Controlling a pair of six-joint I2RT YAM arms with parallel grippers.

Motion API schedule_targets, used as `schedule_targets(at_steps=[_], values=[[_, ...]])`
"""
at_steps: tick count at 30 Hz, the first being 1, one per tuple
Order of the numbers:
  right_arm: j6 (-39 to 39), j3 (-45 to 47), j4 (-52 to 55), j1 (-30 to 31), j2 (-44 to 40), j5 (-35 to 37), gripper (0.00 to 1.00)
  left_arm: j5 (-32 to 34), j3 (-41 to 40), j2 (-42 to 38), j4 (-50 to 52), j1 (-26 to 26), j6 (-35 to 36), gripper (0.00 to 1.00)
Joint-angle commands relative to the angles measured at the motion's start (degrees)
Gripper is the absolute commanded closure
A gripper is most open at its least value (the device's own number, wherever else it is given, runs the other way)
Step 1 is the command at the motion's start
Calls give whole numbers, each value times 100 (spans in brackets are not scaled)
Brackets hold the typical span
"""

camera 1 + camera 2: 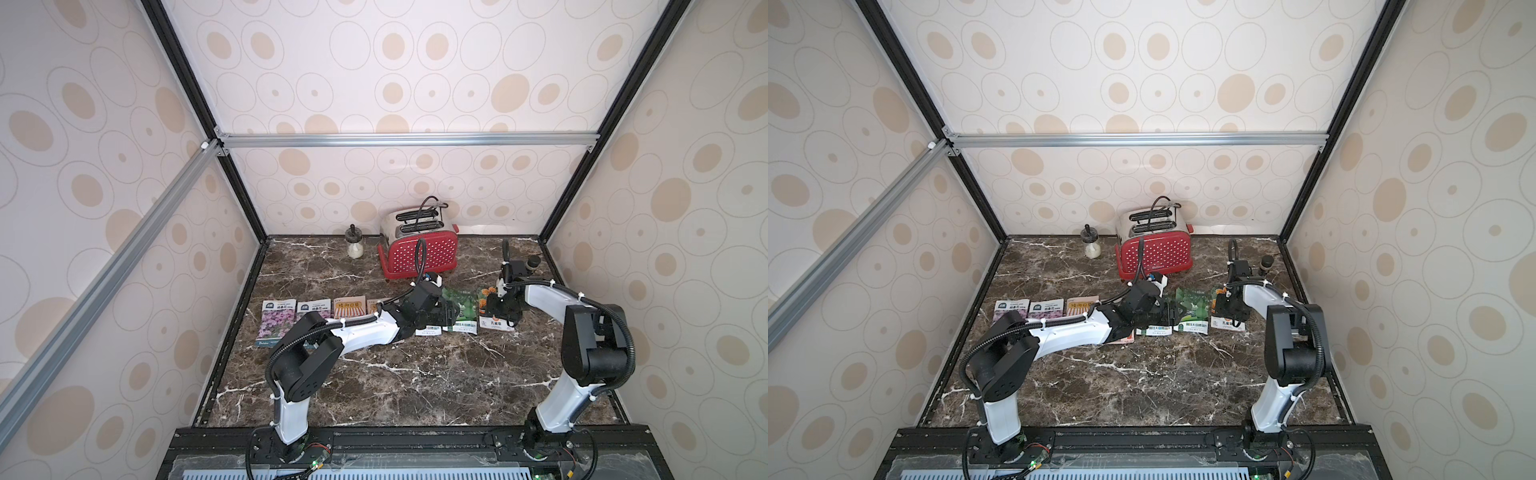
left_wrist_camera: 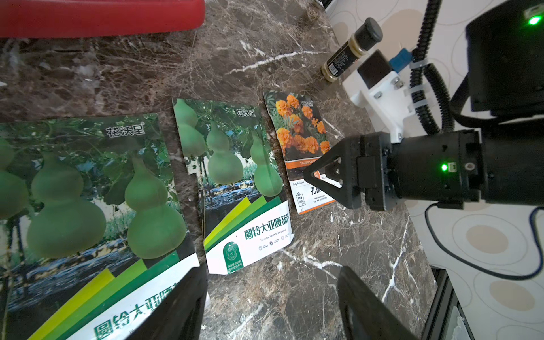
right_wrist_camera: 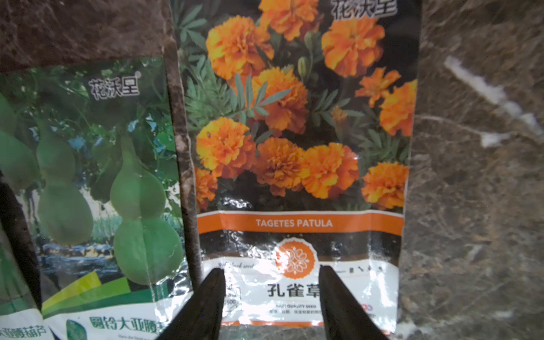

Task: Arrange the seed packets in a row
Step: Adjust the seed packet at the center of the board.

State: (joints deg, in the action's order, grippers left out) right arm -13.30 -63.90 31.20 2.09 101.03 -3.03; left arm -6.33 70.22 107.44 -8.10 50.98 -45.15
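Note:
The seed packets lie face up in a row across the marble table [image 1: 374, 386]. From the left come two purple-flower packets [image 1: 276, 320], two pink-orange ones [image 1: 349, 307] partly under my left arm, two green-gourd ones [image 2: 235, 182] and the orange-flower packet [image 3: 294, 117] at the right end. My left gripper [image 2: 270, 309] is open over bare marble at the gourd packets' lower edge, one finger [image 2: 182, 306] over the nearer gourd packet [image 2: 82, 206]. My right gripper [image 3: 272, 297] is open, with its fingertips straddling the orange-flower packet's white lower band and nothing between them.
A red toaster [image 1: 417, 247] and a small glass jar [image 1: 354, 243] stand at the back, behind the row. A dark-capped spice bottle [image 2: 350, 50] stands at the back right near my right arm. Patterned walls close in three sides.

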Motion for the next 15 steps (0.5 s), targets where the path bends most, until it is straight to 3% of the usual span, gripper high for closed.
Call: schedule_targets(at_steps=[1,6,10,15], values=[[161,30,275,45,44,90,46,-18,-43,-252,-139,-27,109,29],[111,190,205,46,-403,74,46,-52,-113,-322,-183,-60,119,29],[-63,113,92,71,-794,-466,45,33,-241,-561,-167,-116,149,29],[-295,-260,15,541,-661,-629,45,199,-436,-995,57,-269,198,29]])
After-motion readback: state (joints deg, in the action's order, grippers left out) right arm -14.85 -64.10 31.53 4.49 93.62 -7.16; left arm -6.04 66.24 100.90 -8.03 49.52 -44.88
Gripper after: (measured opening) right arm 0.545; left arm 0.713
